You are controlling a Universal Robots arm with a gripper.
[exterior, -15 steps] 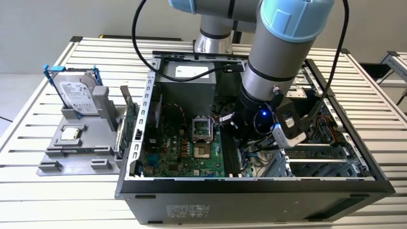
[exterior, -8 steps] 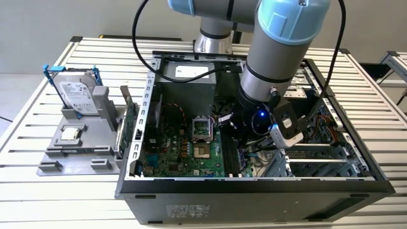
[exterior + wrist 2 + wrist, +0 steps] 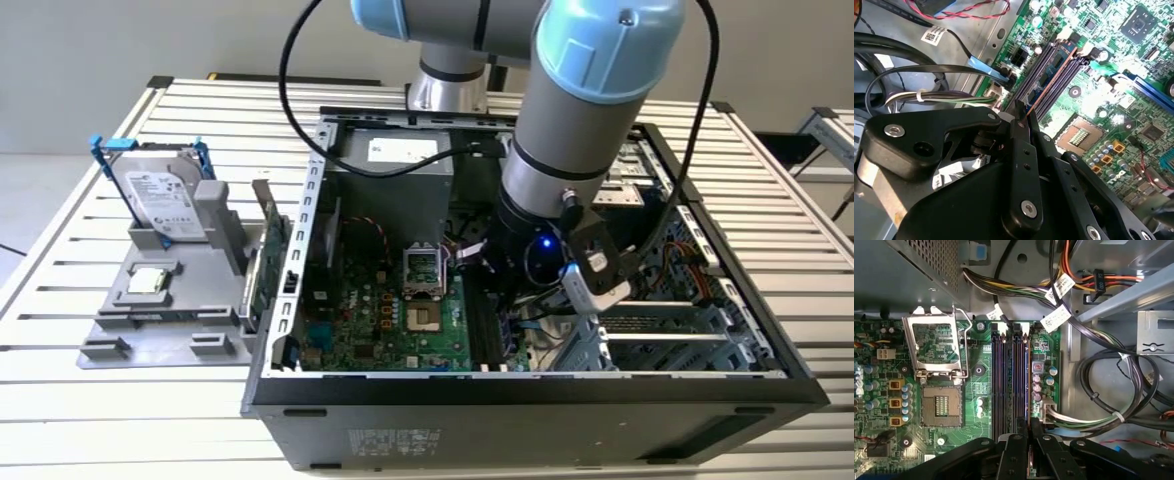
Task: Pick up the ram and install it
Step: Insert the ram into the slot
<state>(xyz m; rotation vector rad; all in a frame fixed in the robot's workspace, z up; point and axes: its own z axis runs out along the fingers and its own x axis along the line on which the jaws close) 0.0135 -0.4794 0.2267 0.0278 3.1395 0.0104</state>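
The ram (image 3: 1050,76) is a thin blue stick seen edge-on, lined up along the memory slots (image 3: 1009,380) of the motherboard (image 3: 380,320). In both wrist views my gripper (image 3: 1022,119) (image 3: 1029,426) is shut on the near end of the ram, its black fingers (image 3: 1015,445) pressed on either side. I cannot tell whether the stick is fully seated in its slot. In the exterior view the arm (image 3: 587,130) reaches down into the open computer case (image 3: 534,385), to the exterior view's right of the processor socket (image 3: 420,265).
A silver hard drive in a blue frame (image 3: 160,195) stands on a grey fixture (image 3: 167,310) at the exterior view's left. A larger green card (image 3: 274,250) stands beside the case wall. Cable bundles (image 3: 1104,390) lie close to the slots. The open processor socket (image 3: 936,352) sits beside them.
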